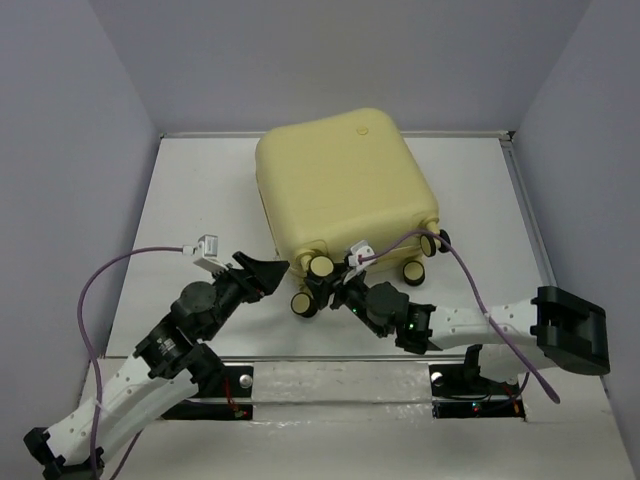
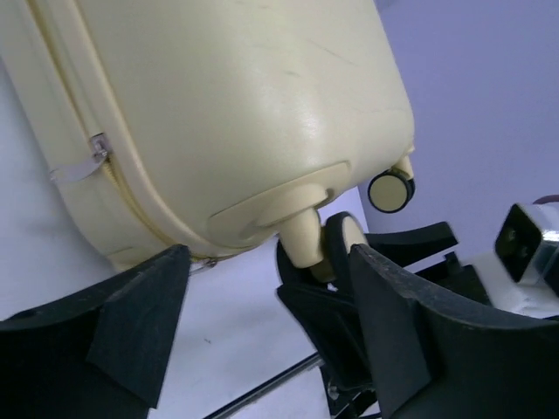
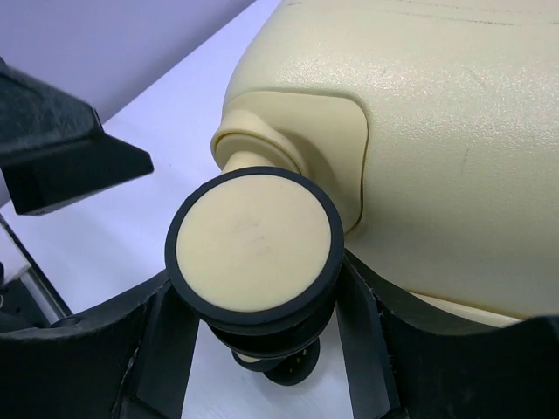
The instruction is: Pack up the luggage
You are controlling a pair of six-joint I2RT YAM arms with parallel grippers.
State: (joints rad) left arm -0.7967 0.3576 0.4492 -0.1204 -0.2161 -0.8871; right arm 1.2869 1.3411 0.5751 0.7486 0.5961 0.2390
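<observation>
The luggage (image 1: 345, 185) lies shut and flat on the white table, pale yellow shell up, its caster wheels facing the arms. My right gripper (image 1: 325, 285) is shut on the near-left caster wheel (image 3: 253, 244): in the right wrist view, black fingers press both sides of the wheel's black tyre, with the shell (image 3: 437, 131) just behind. My left gripper (image 1: 268, 272) stands open at the same corner of the luggage (image 2: 236, 113). Its fingers straddle bare table, and the right one is beside that wheel (image 2: 336, 249). A zipper pull (image 2: 83, 161) hangs on the side seam.
Three more wheels show along the near side, among them one (image 1: 303, 303) close to my right gripper and one (image 1: 430, 244) at the right corner. Purple cables (image 1: 100, 290) loop from both wrists. Grey walls enclose the table (image 1: 200, 200) on three sides.
</observation>
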